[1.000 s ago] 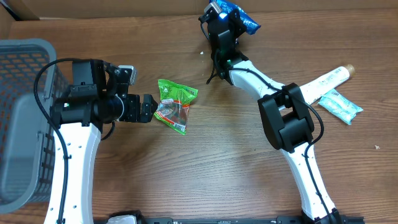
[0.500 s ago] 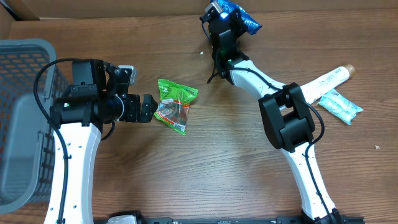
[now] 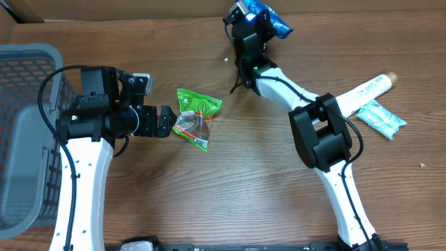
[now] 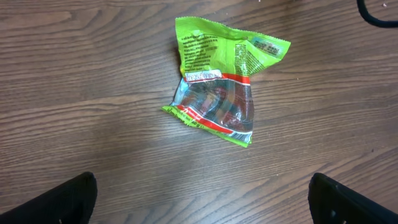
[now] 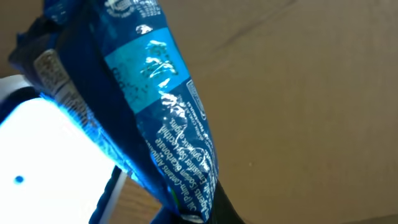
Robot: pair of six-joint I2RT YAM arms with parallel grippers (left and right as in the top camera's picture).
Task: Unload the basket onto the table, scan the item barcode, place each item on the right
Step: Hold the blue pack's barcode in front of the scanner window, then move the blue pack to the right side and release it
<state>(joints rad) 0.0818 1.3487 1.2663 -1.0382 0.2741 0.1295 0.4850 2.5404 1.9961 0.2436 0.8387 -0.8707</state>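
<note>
A blue snack packet [image 3: 273, 21] is held up at the back of the table, with my right gripper [image 3: 256, 24] shut on its lower end. In the right wrist view the blue packet [image 5: 155, 106] fills the middle, printed text facing the camera, and a bright white-blue glow [image 5: 37, 149] lies to its left. The right gripper [image 5: 205, 214] shows only as a dark finger under the packet. A green packet [image 3: 196, 118] lies flat on the wood. My left gripper [image 3: 166, 122] stands open just left of it, apart from the green packet [image 4: 221, 102], fingertips [image 4: 78, 199] spread wide.
A grey mesh basket [image 3: 21, 125] stands at the left edge. A white tube [image 3: 369, 89] and a teal packet [image 3: 382, 120] lie at the right. A cardboard wall [image 3: 139, 7] runs along the back of the table.
</note>
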